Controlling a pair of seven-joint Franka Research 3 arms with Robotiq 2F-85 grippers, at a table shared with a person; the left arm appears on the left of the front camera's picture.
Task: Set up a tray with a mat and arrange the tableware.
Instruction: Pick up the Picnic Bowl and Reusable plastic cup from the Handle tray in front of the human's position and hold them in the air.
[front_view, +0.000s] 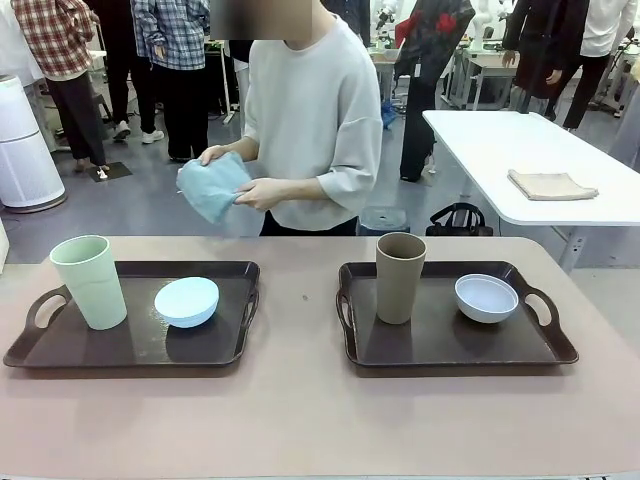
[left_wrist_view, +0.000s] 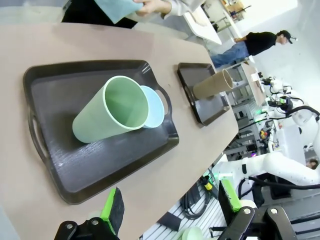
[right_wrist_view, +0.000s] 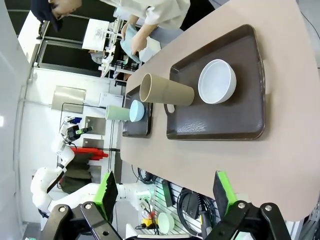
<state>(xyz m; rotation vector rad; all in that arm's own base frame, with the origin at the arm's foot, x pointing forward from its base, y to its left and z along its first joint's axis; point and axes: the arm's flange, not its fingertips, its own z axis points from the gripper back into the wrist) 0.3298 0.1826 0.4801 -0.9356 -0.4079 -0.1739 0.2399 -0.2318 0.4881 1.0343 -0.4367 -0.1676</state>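
Matt, plastic-looking green tumbler (front_view: 92, 285) and brown tumbler (front_view: 400, 280); smooth blue bowl (front_view: 187, 301) and white bowl (front_view: 487, 297); finely grained, faintly shiny left tray (front_view: 100, 345) and right tray (front_view: 450, 340); soft cloth (front_view: 213, 185).

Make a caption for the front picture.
Green tumbler and blue bowl on left tray, brown tumbler and white bowl on right tray; person holds blue cloth.

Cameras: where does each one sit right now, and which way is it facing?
Front view: fixed between the arms, facing across the table to the person holding a blue cloth.
Left wrist view: near the table's left end, looking past the open left gripper at the pale green tumbler and light blue bowl.
Right wrist view: near the right end, past the open right gripper at the brown tumbler and white bowl.
Shared: both wrist views catch the brown tumbler.
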